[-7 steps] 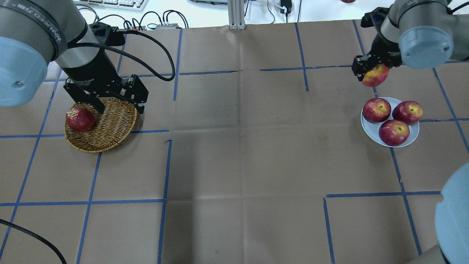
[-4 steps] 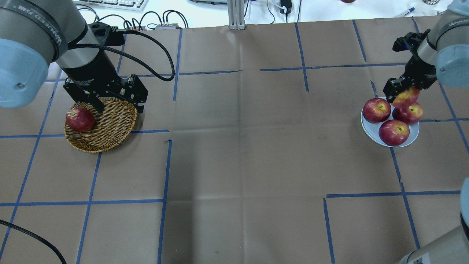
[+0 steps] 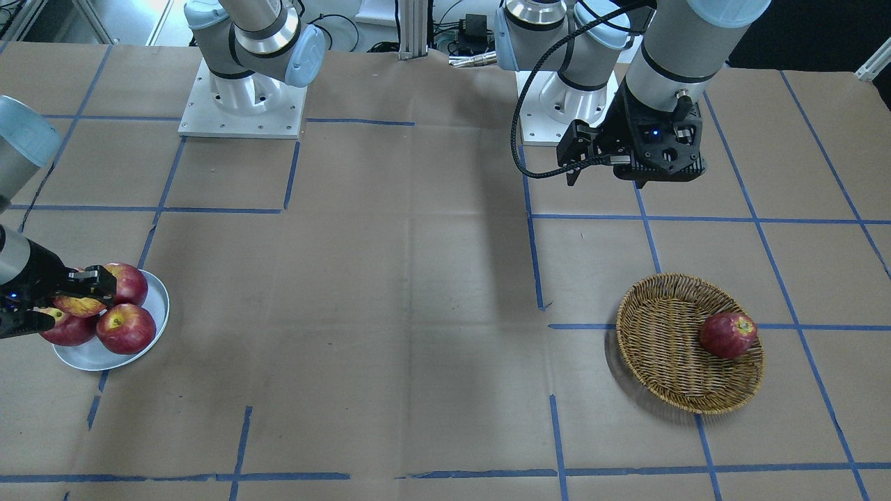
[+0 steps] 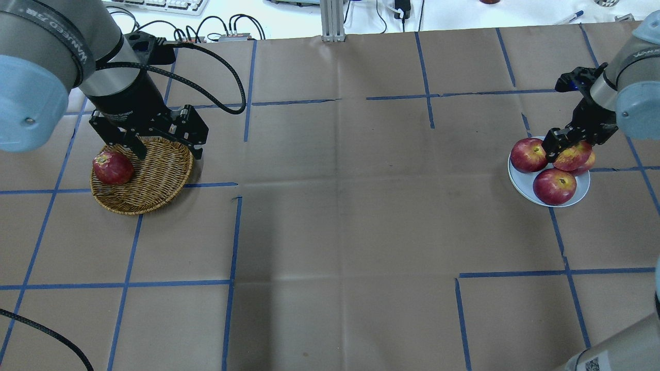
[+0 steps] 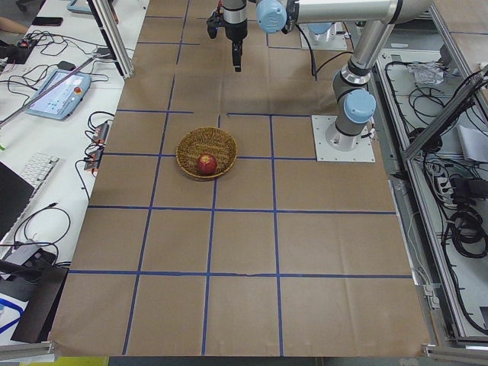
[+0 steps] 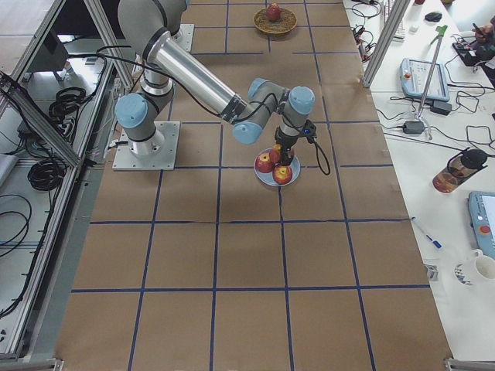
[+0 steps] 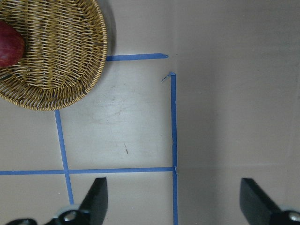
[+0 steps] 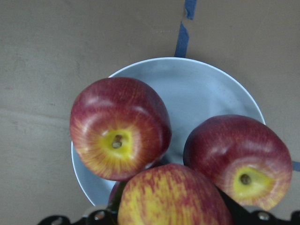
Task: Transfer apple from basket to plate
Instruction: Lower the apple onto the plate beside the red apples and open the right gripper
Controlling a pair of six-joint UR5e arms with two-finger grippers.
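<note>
The pale apple [image 4: 571, 156], red streaked with yellow, is held in my right gripper [image 4: 566, 150], which is shut on it. It hangs just over the small grey-white plate [image 4: 520, 181], above the plate's back right apple. It also shows in the right wrist view [image 8: 173, 199] and the front view [image 3: 78, 305]. I cannot tell whether it touches the apples below. The wicker basket [image 4: 160, 178] lies far left. My left gripper [image 4: 169, 147] hovers open and empty high above the table, beside the basket, its fingers [image 7: 96, 197] wide apart.
Three dark red apples fill the plate; two show plainly [image 4: 529, 154] [image 4: 554, 186], the third is mostly hidden under the held apple. One dark red apple [image 4: 113, 168] lies in the basket's left side. Brown paper with blue tape lines covers the table.
My right gripper has carried the pale apple from behind the plate forward, to the right and down, so it now hangs over the plate's apples. The left arm has not moved.
</note>
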